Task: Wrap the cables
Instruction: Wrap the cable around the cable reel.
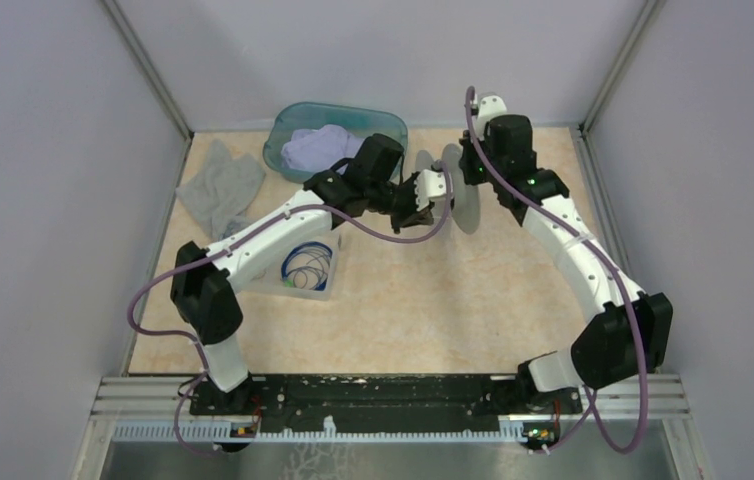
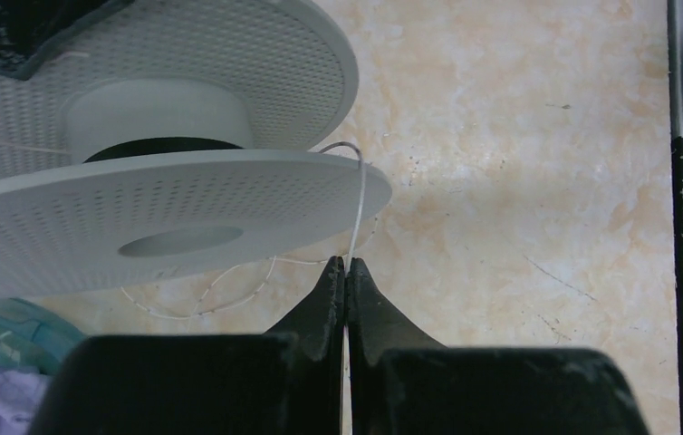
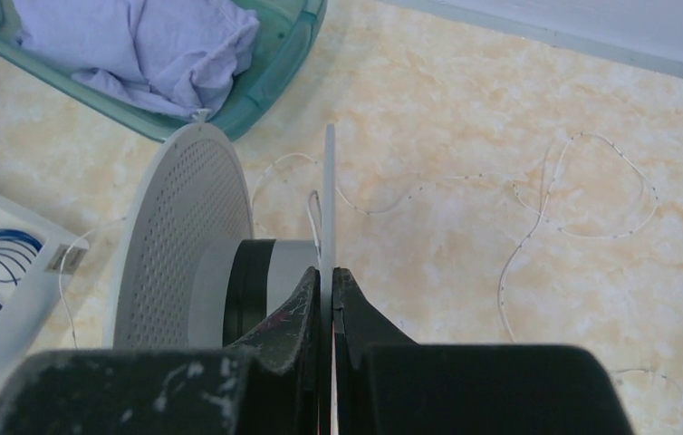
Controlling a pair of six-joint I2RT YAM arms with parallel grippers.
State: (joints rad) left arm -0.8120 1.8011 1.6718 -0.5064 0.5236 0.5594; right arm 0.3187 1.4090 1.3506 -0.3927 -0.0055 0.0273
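Observation:
A grey perforated spool (image 1: 466,200) is held on edge above the table at the back middle. My right gripper (image 3: 327,272) is shut on the thin edge of one spool flange (image 3: 327,199); the other flange (image 3: 184,227) stands to its left. My left gripper (image 2: 346,263) is shut on the whitish cable (image 2: 359,204), which rises from the fingertips to the spool's rim (image 2: 166,208). More of the whitish cable (image 3: 537,195) lies in loose loops on the table. The blue cables (image 1: 308,265) lie coiled in a white box (image 1: 318,290).
A teal bin (image 1: 288,120) with a purple cloth (image 1: 318,148) stands at the back left. A grey cloth (image 1: 218,185) lies at the left wall. Both grippers (image 1: 431,205) (image 1: 465,165) are close together at the spool. Walls enclose the table on three sides.

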